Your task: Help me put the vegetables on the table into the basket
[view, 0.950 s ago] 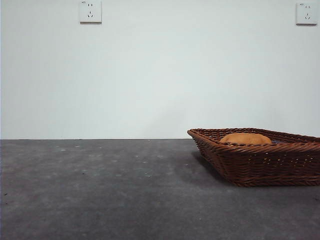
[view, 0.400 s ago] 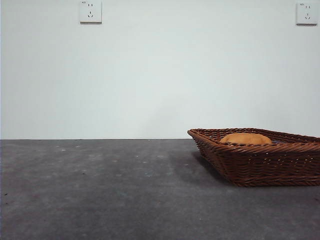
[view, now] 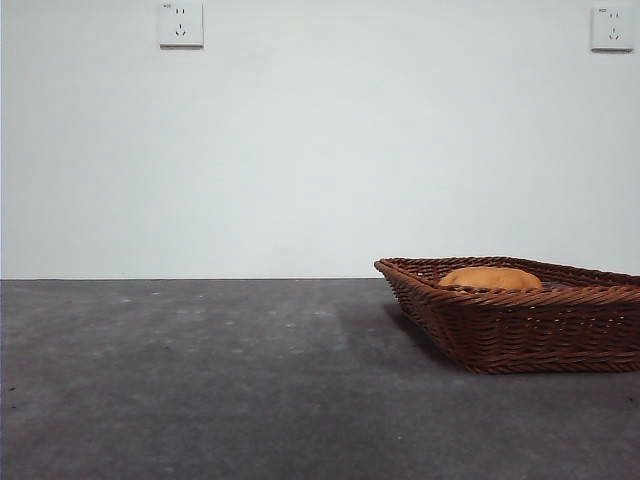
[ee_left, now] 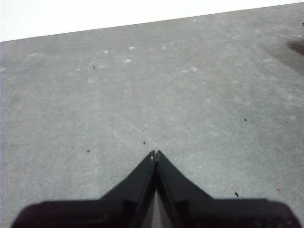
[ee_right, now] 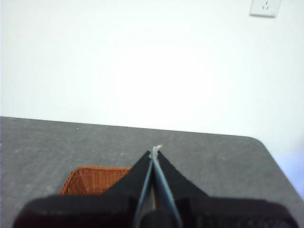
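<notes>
The wicker basket (view: 520,315) sat at one side of the dark grey table (view: 200,380), part of it cut off by the front view's edge. Only one vegetable showed in it: a rounded brown-orange hump, most likely the potato (view: 490,278), rose just above the braided rim. No corn or eggplant could be seen anywhere; they may have lain lower in the basket behind its wall, but that was hidden. No vegetable lay on the open table in any view.

The right claw (ee_right: 155,151) hung above the table with its jaws clenched together and empty, a corner of the basket (ee_right: 92,179) showing beyond and well below its tips. The left claw (ee_left: 155,154) was likewise pressed closed on nothing, over bare table well apart from the basket. Two wall sockets (view: 181,23) sat high on the white wall behind.

By the look of it the task was at or near its end. The main risk was a false finish: if a piece had rolled out of every camera's sight, the arms would stop with it left out. A lesser risk lay with the right claw, which was high above the basket; a low swing as it drew off could catch the flaring rim and drag or tip the light wicker, spilling the potato.
</notes>
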Tool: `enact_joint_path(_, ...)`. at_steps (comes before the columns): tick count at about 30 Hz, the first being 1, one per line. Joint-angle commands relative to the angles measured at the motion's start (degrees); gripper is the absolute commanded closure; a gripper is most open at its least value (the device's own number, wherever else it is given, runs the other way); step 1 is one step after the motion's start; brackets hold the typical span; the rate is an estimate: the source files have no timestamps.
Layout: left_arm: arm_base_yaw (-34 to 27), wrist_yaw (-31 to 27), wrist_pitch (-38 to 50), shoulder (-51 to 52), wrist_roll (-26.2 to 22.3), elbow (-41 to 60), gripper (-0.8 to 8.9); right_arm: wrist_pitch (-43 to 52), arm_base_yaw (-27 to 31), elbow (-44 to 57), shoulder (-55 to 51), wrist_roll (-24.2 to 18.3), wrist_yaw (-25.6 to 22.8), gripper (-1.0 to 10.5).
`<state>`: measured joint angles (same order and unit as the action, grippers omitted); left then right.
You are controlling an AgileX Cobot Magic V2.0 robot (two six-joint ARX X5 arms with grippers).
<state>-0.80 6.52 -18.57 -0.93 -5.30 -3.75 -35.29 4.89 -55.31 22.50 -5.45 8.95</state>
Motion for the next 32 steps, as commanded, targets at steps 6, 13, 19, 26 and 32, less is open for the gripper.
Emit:
enact_joint_path(6,0.04,-0.15,0.24,0.0,0.37,0.5,8.17,15.72,-0.04,27.93,-11.69,4.09,-0.44,9.5)
enact_joint_path(13,0.04,-0.15,0.24,0.0,0.37,0.5,8.17,19.47,-0.72,42.97,-18.84,5.81,-0.46,9.5)
enact_joint_path(19,0.04,-0.15,0.24,0.0,0.37,0.5,8.17,20.74,-2.82,50.21,-22.05,6.21,-0.44,9.5)
enact_joint_path(26,0.02,-0.15,0.24,0.0,0.37,0.5,8.17,21.18,-4.37,52.96,-22.05,6.69,-0.52,9.5)
enact_joint_path(32,0.02,-0.15,0.24,0.0,0.37,0.5,8.17,21.92,-5.2,53.27,-22.05,6.71,-0.96,9.5)
